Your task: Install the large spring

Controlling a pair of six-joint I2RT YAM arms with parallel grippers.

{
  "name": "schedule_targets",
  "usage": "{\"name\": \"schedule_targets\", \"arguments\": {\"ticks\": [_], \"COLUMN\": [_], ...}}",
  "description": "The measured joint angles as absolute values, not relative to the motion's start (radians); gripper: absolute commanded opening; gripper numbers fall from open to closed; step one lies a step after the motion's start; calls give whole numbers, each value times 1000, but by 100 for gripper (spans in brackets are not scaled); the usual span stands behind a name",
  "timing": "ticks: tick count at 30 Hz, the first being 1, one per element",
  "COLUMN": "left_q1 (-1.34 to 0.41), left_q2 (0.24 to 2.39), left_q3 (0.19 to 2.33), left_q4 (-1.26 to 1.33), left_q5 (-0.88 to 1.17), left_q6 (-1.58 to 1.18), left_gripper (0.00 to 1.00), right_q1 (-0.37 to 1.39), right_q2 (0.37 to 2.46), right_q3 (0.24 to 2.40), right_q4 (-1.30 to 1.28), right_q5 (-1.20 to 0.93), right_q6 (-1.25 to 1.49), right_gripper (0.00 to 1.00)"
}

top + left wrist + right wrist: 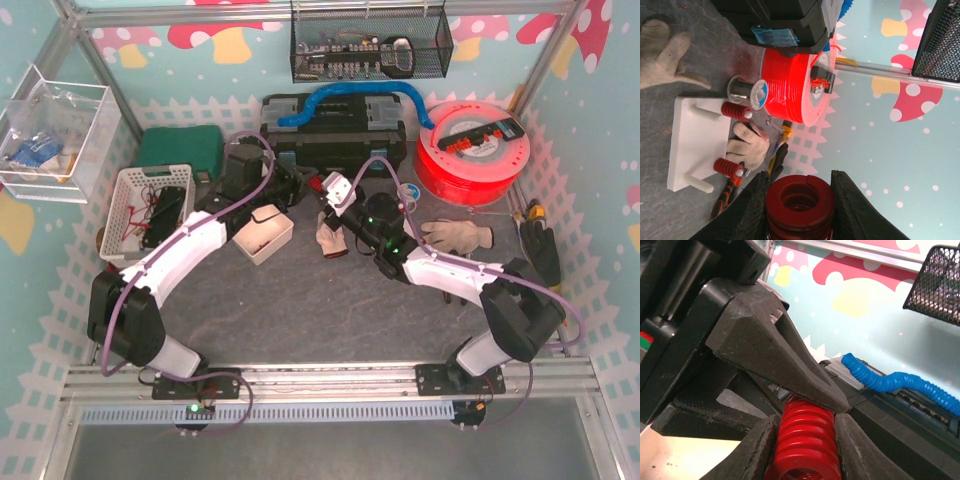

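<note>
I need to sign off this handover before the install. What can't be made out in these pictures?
- Left wrist view: the large spring's lower coils are cut off by the bottom edge, between the left hand's fingers.
- Right wrist view: the spring's far end is hidden behind the left hand's finger. Whether the right hand truly clamps it is unclear, as the contact is lost in shadow.
- Top view: the spring itself is hidden where both hands meet.

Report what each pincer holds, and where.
Left pincer clamps the large spring by its coiled sides; right pincer grips the same spring's coils too.
</note>
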State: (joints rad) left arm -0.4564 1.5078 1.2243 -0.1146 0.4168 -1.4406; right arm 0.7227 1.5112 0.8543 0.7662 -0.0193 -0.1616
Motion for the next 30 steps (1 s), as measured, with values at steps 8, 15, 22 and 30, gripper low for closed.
{"name": "schedule_targets", "arguments": {"ticks": [8, 15, 22, 30], "left_q1": [-442, -367, -276, -172], "left_q2": [1508, 1479, 1405, 1344], "left_q3": [1221, 1136, 1011, 1002], "left_q4": [-112, -85, -89, -136], "left_q5": [437, 415, 335, 239], "left_q6": [-1441, -1414, -1290, -1058], "left_gripper": [45, 75, 99, 99], "right_q1": [725, 727, 708, 569], "right_q2": [1514, 1434, 1291, 1262], "right_q3": [858, 828, 850, 1027], "right_q4": [765, 620, 264, -272], "right_q5": [-16, 27, 74, 58], "right_q6": [-160, -130, -16, 202], "right_gripper": [0, 0, 0, 0]}}
